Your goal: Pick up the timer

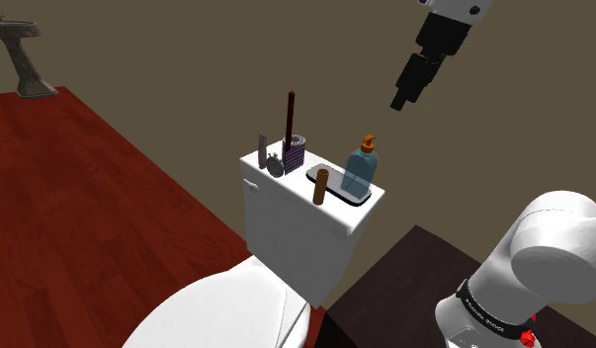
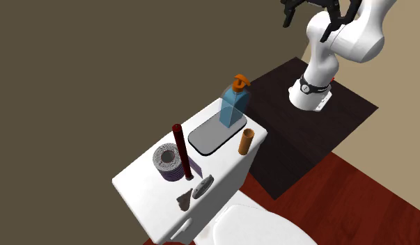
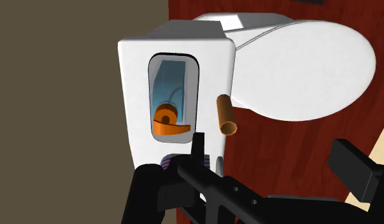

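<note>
the black pincer (image 1: 399, 101), fingers apart and empty, hangs high off the soap bottle (image 1: 360, 173) end of the tank lid (image 1: 298, 179). the grey timer (image 1: 276, 166) sits at the lid's opposite end, beside the brush holder (image 1: 292, 154).

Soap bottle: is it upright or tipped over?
Upright. The blue soap bottle stands on the dark tray atop the toilet tank, orange pump uppermost.

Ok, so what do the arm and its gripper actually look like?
The arm is white, with rounded, bulbous links and dark joints. A black band with small white lettering rings its base, and a small red mark sits beside it. The gripper is all black and blocky, with two flat fingers.
</note>
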Controlling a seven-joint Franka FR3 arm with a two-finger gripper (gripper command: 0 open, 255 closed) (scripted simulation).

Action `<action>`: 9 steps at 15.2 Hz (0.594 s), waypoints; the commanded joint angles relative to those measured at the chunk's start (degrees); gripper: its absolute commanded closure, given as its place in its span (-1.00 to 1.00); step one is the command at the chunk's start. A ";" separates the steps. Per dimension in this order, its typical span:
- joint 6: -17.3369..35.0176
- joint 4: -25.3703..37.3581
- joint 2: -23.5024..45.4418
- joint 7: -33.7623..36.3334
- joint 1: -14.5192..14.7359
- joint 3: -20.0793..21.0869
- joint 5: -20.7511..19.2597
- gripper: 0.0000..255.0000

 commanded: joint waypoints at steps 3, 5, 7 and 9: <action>3.44 -0.33 3.33 0.39 0.04 0.62 0.09 -1.00; 6.79 -0.35 6.87 0.80 0.08 1.22 0.13 -1.00; 10.01 -0.05 10.61 1.23 0.05 1.84 0.12 -1.00; 13.08 0.56 14.51 1.70 0.04 2.41 0.01 -1.00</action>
